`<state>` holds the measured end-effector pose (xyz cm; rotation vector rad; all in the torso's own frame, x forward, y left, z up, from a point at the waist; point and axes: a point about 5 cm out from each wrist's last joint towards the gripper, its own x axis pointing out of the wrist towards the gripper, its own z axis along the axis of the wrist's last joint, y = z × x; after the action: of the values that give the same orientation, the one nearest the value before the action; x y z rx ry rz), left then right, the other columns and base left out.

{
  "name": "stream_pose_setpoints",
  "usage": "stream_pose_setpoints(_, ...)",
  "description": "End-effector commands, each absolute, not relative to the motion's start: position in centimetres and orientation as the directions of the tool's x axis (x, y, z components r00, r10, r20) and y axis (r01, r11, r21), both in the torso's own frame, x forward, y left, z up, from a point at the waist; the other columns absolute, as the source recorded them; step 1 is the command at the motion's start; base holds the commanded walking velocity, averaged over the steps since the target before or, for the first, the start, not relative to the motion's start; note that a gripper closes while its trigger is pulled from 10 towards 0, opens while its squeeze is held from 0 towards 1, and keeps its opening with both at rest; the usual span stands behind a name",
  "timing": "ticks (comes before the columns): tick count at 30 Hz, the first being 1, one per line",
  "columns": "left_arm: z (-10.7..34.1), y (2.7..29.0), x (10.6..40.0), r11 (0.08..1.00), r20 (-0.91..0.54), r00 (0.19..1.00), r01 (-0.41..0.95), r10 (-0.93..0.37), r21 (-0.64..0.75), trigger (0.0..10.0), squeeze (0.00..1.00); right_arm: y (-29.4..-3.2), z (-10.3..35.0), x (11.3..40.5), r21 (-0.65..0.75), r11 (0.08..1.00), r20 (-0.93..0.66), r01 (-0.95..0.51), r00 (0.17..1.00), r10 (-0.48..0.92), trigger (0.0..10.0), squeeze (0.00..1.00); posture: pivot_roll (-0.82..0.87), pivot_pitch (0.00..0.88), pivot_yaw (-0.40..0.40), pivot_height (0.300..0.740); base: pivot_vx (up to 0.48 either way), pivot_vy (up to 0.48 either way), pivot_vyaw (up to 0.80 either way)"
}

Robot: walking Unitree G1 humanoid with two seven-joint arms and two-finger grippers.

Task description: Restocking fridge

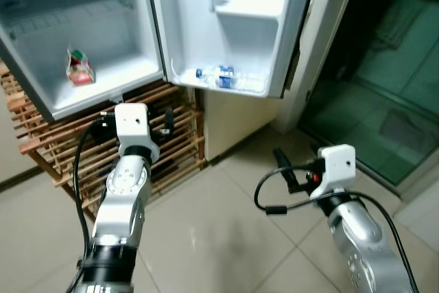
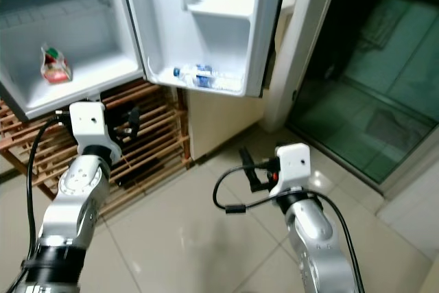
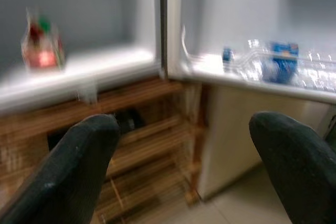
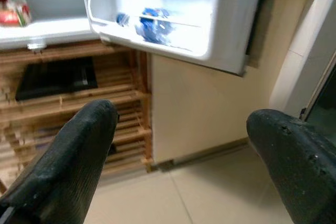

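Observation:
The fridge (image 1: pixel 130 39) stands open in front of me, set on a wooden slatted rack (image 1: pixel 180 136). A red and green packet (image 1: pixel 79 66) sits on its bottom shelf. A clear water bottle with a blue label (image 1: pixel 219 77) lies on its side in the lowest bin of the open door (image 1: pixel 233 25). My left gripper (image 1: pixel 135 123) is raised before the rack, below the fridge's bottom edge, open and empty. My right gripper (image 1: pixel 291 169) hovers lower over the tiled floor, below the door, also open and empty. The bottle (image 3: pixel 278 62) appears blurred in the left wrist view, sharper (image 4: pixel 152 22) in the right wrist view.
A flat black object (image 4: pixel 55 77) lies on a rack shelf. A beige cabinet side (image 1: pixel 233 125) stands behind the door. A dark glass door (image 1: pixel 391 66) with a white frame is on the right. Pale floor tiles (image 1: pixel 219 238) spread between my arms.

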<state>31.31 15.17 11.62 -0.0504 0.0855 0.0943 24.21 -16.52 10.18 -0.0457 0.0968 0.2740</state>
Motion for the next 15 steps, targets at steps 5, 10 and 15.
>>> stream_pose_setpoints(5, 12.04, 15.72, 31.82, 0.993, -0.071, 0.991, -0.118, 0.117, -0.020, 10.0, 0.00, -16.06, 10.87, 24.47, -0.062, 0.954, -0.060, -0.295, 0.955, 0.291, 10.0, 0.00, -0.18, 0.000, 0.029, 0.740, 0.000, 0.000, 0.56)
stream_pose_setpoints(10, 12.34, 15.54, 31.82, 0.993, -0.038, 0.993, -0.113, 0.112, -0.025, 10.0, 0.00, -15.66, 10.95, 24.50, -0.075, 0.948, -0.056, -0.309, 0.950, 0.306, 10.0, 0.00, -0.19, 0.000, 0.028, 0.740, 0.112, -0.154, 0.56)
stream_pose_setpoints(15, 12.32, 15.72, 32.05, 0.991, -0.039, 0.991, -0.131, 0.131, 0.005, 10.0, 0.00, -15.44, 11.22, 24.79, -0.092, 0.943, -0.047, -0.321, 0.947, 0.318, 10.0, 0.00, -0.19, 0.000, 0.028, 0.740, 0.285, -0.383, 0.55)
